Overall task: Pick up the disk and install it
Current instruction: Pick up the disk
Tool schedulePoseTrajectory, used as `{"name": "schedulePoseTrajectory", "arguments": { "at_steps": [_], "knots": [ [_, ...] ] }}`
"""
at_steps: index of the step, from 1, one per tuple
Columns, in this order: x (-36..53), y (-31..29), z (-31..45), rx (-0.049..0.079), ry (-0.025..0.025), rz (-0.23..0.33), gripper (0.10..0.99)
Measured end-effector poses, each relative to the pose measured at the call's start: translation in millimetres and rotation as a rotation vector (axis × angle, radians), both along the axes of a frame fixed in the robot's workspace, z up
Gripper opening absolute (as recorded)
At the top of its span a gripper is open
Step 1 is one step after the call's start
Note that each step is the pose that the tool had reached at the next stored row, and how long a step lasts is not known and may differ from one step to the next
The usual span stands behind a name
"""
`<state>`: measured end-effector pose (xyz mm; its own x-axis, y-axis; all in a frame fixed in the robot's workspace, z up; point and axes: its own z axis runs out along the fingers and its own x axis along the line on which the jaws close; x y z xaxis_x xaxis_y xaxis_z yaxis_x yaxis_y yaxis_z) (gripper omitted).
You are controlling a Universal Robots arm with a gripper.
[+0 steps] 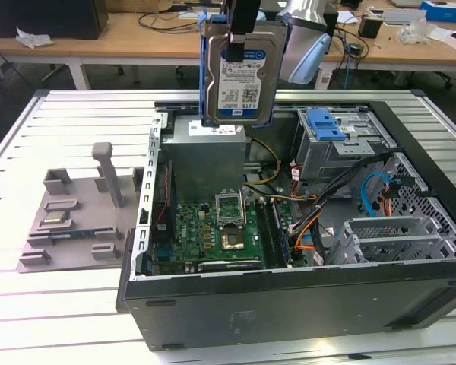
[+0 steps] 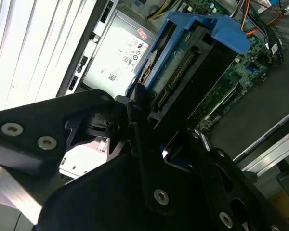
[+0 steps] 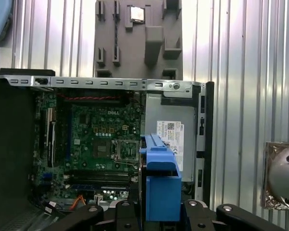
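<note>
Hand [image 1: 235, 42] clamped on disk [image 1: 239, 84]; disk hangs upright, long axis vertical, above power supply [image 1: 205, 152] in open case [image 1: 289, 304]; drive cage [image 1: 342, 144] lies toward exterior view's right.

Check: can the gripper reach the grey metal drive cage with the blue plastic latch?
Probably yes: the black case is open above the drive cage, though the gripper holds the silver disk.
</note>
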<state>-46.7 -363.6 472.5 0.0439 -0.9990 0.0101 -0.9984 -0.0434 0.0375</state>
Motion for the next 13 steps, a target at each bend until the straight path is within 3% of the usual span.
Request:
{"name": "schedulePoseTrajectory", "arguments": {
  "at_steps": [4,13],
  "knots": [
    [0.7,-11.7,-0.9,0.000,0.0000,0.000,0.369],
    [1.1,-47.7,-2.1,0.000,0.0000,0.000,0.369]
  ]
}}
